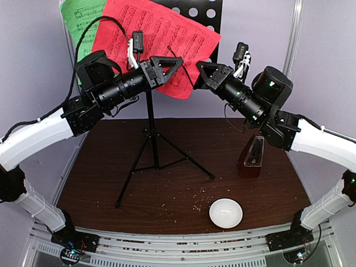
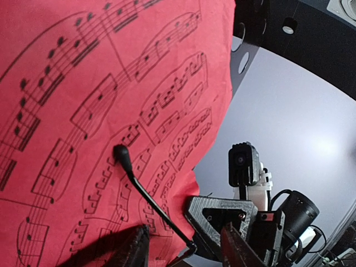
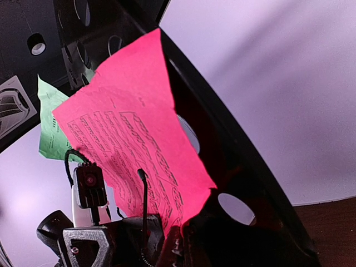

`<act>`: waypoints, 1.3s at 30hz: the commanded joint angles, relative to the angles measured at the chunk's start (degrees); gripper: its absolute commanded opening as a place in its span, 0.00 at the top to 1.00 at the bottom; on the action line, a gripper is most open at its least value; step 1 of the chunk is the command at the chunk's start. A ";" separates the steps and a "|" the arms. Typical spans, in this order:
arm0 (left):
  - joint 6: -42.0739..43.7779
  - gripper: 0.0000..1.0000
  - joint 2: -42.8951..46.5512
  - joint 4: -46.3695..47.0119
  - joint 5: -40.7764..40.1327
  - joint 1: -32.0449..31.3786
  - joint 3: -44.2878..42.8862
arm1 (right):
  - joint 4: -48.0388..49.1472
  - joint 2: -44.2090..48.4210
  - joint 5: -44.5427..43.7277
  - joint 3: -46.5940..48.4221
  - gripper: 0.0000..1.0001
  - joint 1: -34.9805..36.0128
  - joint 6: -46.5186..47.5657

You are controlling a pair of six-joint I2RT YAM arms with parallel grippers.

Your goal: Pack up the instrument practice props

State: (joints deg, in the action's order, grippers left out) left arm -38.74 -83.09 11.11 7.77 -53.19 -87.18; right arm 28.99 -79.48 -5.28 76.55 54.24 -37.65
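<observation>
The black tripod music stand (image 1: 151, 128) stands mid-table. A red music sheet (image 1: 161, 39) and a green music sheet (image 1: 80, 19) lean on its perforated desk (image 1: 206, 14). My left gripper (image 1: 175, 64) is raised at the red sheet's lower edge. In the left wrist view it (image 2: 186, 253) is open, with the red sheet (image 2: 83, 111) and a black wire page holder (image 2: 133, 178) just ahead. My right gripper (image 1: 199, 72) faces it from the right; in its wrist view it (image 3: 194, 247) looks pinched on the red sheet's (image 3: 133, 128) lower corner. The red-brown metronome (image 1: 251, 158) stands at the right.
A white bowl (image 1: 226, 213) sits near the table's front edge, right of centre. The stand's tripod legs (image 1: 183, 158) spread across the middle of the brown table (image 1: 100, 183), and crumbs lie scattered on it. The two grippers are close together up at the stand's desk.
</observation>
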 commanded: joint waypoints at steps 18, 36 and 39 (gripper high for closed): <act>-1.67 0.75 -5.12 6.71 2.33 0.37 -5.10 | 1.60 0.92 1.26 -0.17 1.00 -0.27 0.72; 1.83 1.00 -4.03 5.81 0.20 0.37 -3.44 | 6.60 2.83 -3.23 -4.36 1.00 -0.24 1.85; 1.97 1.00 -3.91 5.69 0.20 0.34 -3.35 | 10.95 5.58 -6.17 -8.25 1.00 -0.26 3.22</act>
State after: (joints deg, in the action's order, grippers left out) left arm -38.85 -88.09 15.38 8.97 -53.19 -90.45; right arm 32.64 -78.04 -6.96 72.34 54.08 -36.62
